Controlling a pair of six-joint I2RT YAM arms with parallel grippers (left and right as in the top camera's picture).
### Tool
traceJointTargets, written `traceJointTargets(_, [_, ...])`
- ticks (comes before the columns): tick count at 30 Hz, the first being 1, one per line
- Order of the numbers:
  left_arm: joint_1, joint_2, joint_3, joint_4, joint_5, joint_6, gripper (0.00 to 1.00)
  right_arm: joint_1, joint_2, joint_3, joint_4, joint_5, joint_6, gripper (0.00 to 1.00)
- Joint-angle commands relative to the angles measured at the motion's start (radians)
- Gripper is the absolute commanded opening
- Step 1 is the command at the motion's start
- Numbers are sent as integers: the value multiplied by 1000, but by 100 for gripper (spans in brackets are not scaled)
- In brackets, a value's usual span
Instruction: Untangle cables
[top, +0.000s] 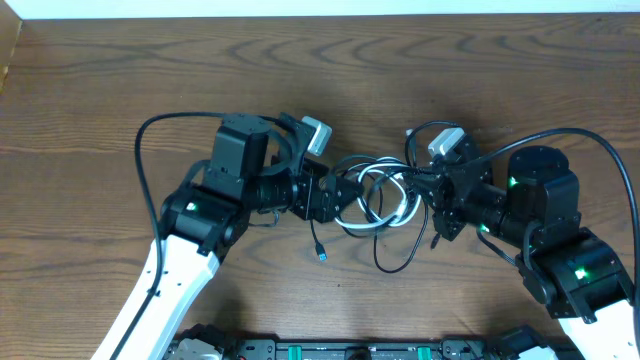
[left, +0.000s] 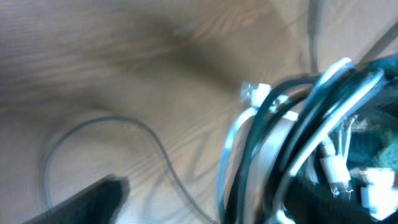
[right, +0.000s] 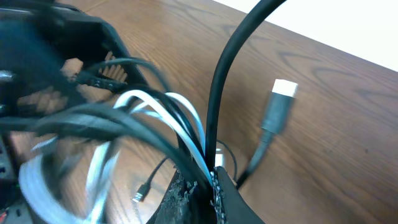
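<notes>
Cables (top: 383, 197) in tangled bundle; right jaws clamped on it, left jaws apart at its edge.

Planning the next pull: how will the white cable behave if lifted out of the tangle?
Probably floppy: the white cable lies in loose curls. It likely drags the black cables along, as they are pinched with it in the right pincer. Probably light: it is thin.

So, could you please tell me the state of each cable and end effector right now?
Left end effector: open.
Right end effector: shut on cables.
White cable: looped, tangled with the black ones.
Black cables: tangled, some plug ends loose.
</notes>
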Motion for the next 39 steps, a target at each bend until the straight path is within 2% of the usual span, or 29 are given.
traceJointTargets(1, [5, 29, 0, 20, -87, -14, 52, -3, -39, 12, 10, -54, -14, 1])
traceJointTargets(4, [5, 50, 0, 45, -86, -11, 21, -3, -46, 12, 24, -54, -5, 1])
traceJointTargets(5, [5, 55, 0, 49, -86, -11, 14, -3, -47, 12, 28, -54, 5, 1])
traceJointTargets(6, [5, 58, 0, 51, -86, -11, 10, -3, -48, 12, 31, -54, 19, 1])
traceJointTargets(9, [5, 68, 0, 50, -86, -11, 11, -3, -48, 12, 35, -54, 43, 1])
traceJointTargets(11, [5, 71, 0, 45, -86, -10, 25, -3, -48, 12, 35, -54, 43, 1])
traceJointTargets(12, [5, 72, 0, 42, -86, -10, 36, -3, -48, 12, 36, -54, 43, 1])
traceJointTargets(15, [5, 72, 0, 42, -85, -7, 51, -3, -48, 12, 45, -54, 55, 1])
traceJointTargets(16, [5, 72, 0, 42, -80, -8, 59, -3, -48, 12, 49, -54, 55, 1])
traceJointTargets(19, [2, 72, 0, 43, -42, -7, 67, -3, -48, 12, 51, -53, 55, 1])
traceJointTargets(21, [-1, 75, 0, 42, 5, -7, 68, -3, -48, 12, 58, -50, 54, 1])
traceJointTargets(22, [-5, 77, 0, 42, 8, -7, 41, -3, -48, 12, 63, -49, 54, 1])
traceJointTargets(23, [-7, 80, 0, 39, -2, -7, 19, -3, -48, 12, 70, -47, 54, 1])
traceJointTargets(24, [-9, 84, 0, 36, -24, -8, 8, -3, -48, 12, 77, -47, 55, 1])
traceJointTargets(25, [-9, 89, 0, 31, -58, -8, 8, -3, -48, 12, 81, -46, 55, 1])
traceJointTargets(28, [10, 79, 0, -17, -392, -18, 8, -3, -48, 12, 85, 54, 72, 1])
traceJointTargets(32, [66, 28, 0, -43, -714, -117, 8, -3, -48, 12, 56, 223, 128, 1])
traceJointTargets(35, [114, -29, 0, -41, -792, -179, 8, -3, -48, 12, 47, 276, 152, 1])
traceJointTargets(39, [159, -99, 0, -37, -792, -261, 8, -3, -48, 12, 45, 279, 152, 1])
